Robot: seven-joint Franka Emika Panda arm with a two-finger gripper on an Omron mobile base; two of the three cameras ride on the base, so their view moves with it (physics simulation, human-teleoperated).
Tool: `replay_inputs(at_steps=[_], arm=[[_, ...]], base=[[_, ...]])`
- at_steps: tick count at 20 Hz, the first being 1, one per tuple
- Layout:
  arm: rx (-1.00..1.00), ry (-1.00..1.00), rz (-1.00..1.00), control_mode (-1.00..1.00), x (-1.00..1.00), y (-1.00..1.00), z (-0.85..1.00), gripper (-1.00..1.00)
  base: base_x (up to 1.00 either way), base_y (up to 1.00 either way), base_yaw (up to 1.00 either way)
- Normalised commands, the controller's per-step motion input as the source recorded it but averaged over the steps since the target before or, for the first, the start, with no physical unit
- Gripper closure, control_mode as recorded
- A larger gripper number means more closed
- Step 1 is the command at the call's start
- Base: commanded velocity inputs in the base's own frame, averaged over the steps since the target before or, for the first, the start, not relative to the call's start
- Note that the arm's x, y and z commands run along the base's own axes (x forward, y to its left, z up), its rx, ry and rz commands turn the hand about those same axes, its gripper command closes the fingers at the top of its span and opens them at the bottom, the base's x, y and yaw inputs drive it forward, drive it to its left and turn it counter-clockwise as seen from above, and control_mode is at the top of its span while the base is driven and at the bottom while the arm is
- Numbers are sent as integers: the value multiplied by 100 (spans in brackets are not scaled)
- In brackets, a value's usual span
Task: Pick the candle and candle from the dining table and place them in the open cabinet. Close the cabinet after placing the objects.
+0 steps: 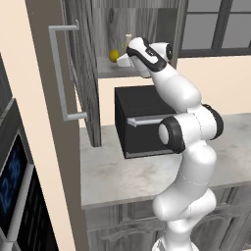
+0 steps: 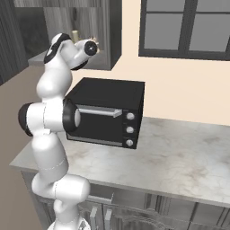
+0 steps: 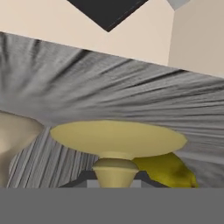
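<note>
Fingers pinch gold candle holder (image 3: 117, 144) stem, long axis upright, in cabinet (image 1: 81, 73).

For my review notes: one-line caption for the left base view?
Arm reaches into the open cabinet, gripper at the shelf beside a yellow ball.

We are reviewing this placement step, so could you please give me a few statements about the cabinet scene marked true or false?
1. The cabinet door stands open. True.
2. The gripper is shut on the gold candle holder. True.
3. The yellow ball lies on the counter. False: it sits on the cabinet shelf.
4. The black oven hangs inside the cabinet. False: it stands on the counter below.
5. The oven door is open. False: it is closed.
</note>
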Motion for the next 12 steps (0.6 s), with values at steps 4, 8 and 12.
replay_inputs(at_steps=[4, 8, 12], arm=[[0, 0, 0, -100, 6, 0, -21, 100], [0, 0, 0, -100, 2, 0, -22, 100], [0, 0, 0, -100, 0, 0, -21, 100]], base=[[0, 0, 0], [0, 0, 0], [0, 0, 0]])
